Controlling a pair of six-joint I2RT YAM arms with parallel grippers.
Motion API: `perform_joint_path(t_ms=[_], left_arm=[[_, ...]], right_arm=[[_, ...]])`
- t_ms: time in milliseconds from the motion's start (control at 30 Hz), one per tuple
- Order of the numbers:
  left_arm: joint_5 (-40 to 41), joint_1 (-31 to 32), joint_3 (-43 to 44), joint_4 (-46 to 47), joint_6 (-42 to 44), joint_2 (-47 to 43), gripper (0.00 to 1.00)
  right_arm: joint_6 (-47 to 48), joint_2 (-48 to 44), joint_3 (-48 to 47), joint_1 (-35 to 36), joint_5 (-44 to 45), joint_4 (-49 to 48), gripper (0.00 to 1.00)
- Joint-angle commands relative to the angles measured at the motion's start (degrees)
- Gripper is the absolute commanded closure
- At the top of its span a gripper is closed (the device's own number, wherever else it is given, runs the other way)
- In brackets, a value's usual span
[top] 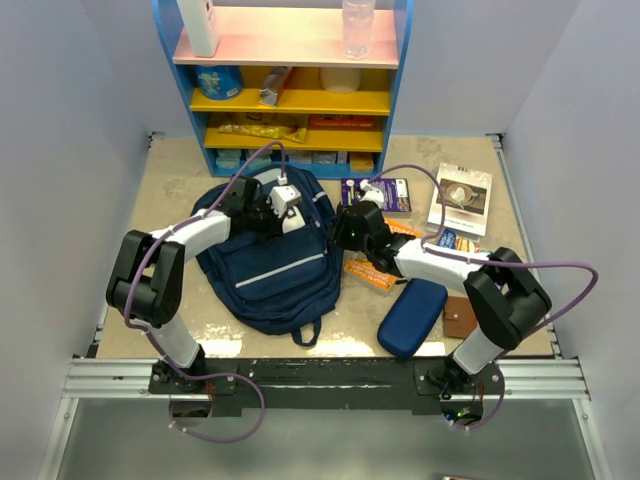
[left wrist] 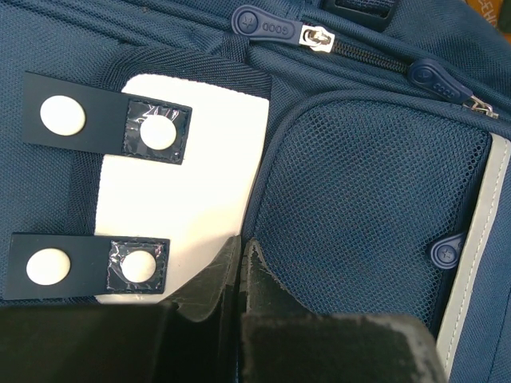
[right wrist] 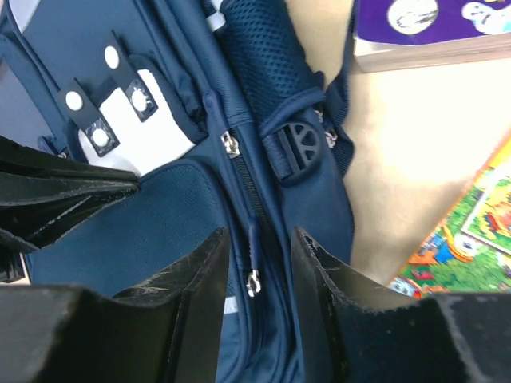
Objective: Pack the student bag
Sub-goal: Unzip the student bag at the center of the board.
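Note:
The student bag (top: pixel 270 270), a navy backpack with a light stripe, lies flat on the table left of centre. My left gripper (top: pixel 272 212) rests on its upper part. In the left wrist view that gripper (left wrist: pixel 241 249) is shut, its tips at the seam between a white label patch (left wrist: pixel 200 183) and a mesh pocket (left wrist: pixel 359 199); I cannot tell whether fabric is pinched. My right gripper (top: pixel 345 230) is at the bag's right edge. In the right wrist view it (right wrist: pixel 259 235) is open, its jaws standing on either side of a zipper pull (right wrist: pixel 254 259).
A blue shelf unit (top: pixel 290 90) with supplies stands at the back. Right of the bag lie a purple book (top: pixel 378 192), a white booklet (top: pixel 461 197), a colourful book (right wrist: pixel 471 239), an orange packet (top: pixel 368 273), a dark blue zip case (top: pixel 412 317) and a brown wallet (top: pixel 460 317).

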State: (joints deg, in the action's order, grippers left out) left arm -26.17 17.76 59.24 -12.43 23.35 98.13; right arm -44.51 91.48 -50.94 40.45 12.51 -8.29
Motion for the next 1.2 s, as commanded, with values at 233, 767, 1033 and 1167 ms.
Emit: perform_joint_path(t_ms=[233,767,1033,1167], left_arm=[[2.62,0.08,-0.88,-5.07,0.55,-1.09,1.00],[3.50,0.35,-2.03,-3.66,0.55,-1.62,1.00],[3.50,0.43,-2.29,-3.40,0.29,-2.15,1.00],[3.85,0.44,-2.47,-3.13,0.38,-2.15,1.00]], right_arm=[[1.27,7.22,-7.86,1.56,1.46,3.55,0.73],[0.30,8.80,-7.86,3.93,0.41,6.10,0.75],[-0.40,8.54,-6.90,4.99,2.24,7.06,0.81],[-0.84,6.61,-6.10,4.99,4.88,7.85,1.00]])
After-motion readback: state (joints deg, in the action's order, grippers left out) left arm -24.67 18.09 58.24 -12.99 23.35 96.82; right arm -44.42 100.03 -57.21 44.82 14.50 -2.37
